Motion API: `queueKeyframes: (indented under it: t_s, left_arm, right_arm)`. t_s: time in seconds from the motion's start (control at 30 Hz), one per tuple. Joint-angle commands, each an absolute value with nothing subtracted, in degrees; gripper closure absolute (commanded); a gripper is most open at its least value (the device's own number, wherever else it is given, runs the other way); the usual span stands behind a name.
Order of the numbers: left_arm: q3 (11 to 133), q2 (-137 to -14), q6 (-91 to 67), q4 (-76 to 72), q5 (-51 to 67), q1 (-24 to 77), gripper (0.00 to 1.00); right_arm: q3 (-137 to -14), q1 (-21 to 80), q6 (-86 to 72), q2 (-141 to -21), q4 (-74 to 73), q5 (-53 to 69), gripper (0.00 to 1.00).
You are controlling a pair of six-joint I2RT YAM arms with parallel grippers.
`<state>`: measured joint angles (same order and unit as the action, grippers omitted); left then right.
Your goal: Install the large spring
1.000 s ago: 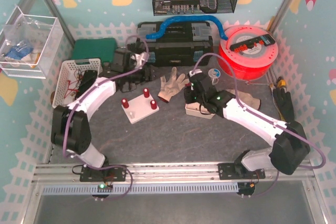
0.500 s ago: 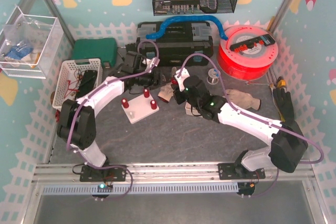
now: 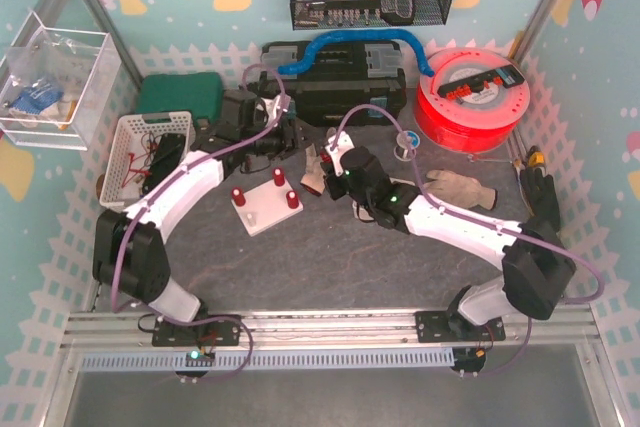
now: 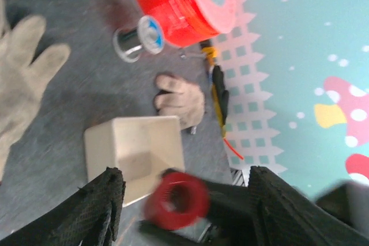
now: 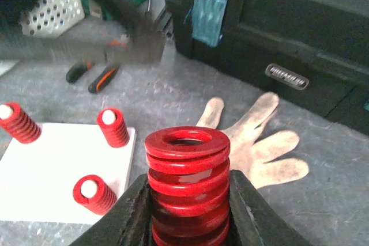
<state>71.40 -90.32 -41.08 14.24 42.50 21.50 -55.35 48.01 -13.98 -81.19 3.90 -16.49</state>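
Since a second ago the right gripper [image 5: 187, 191] has swung left, nearer the white square plate [image 5: 52, 182] bearing three small red springs [image 5: 112, 126]. It pinches the one large red coil spring [image 5: 187, 154], axis upright; left gripper [image 4: 183, 200] spread
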Motion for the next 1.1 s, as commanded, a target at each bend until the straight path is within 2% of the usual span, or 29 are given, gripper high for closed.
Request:
queueKeyframes:
  t_s: [0.0, 0.27, 0.43, 0.6, 1.07]
  left_arm:
    - [71.2, -88.3, -43.4, 9.3, 45.2, 21.9, 0.41]
    - [69.6, -90.0, -42.9, 9.7, 48.2, 22.4, 0.41]
    - [69.4, -91.0, -42.4, 10.6, 48.0, 22.4, 0.36]
    - [69.7, -92.2, -42.3, 10.9, 48.5, 22.4, 0.36]
    - [69.0, -94.5, -41.4, 13.7, 52.5, 22.8, 0.53]
  right_arm:
    - [-56.4, 48.7, -14.0, -83.2, 3.9, -15.2, 0.98]
    - [-57.3, 48.7, -13.3, -83.6, 5.5, -15.3, 0.99]
    - [-57.0, 48.8, -13.0, -83.0, 7.0, -14.9, 0.99]
    - [-55.9, 49.0, -12.4, -81.7, 8.9, -14.9, 0.99]
    - [-56.4, 49.2, -12.2, -83.2, 10.4, -15.5, 0.97]
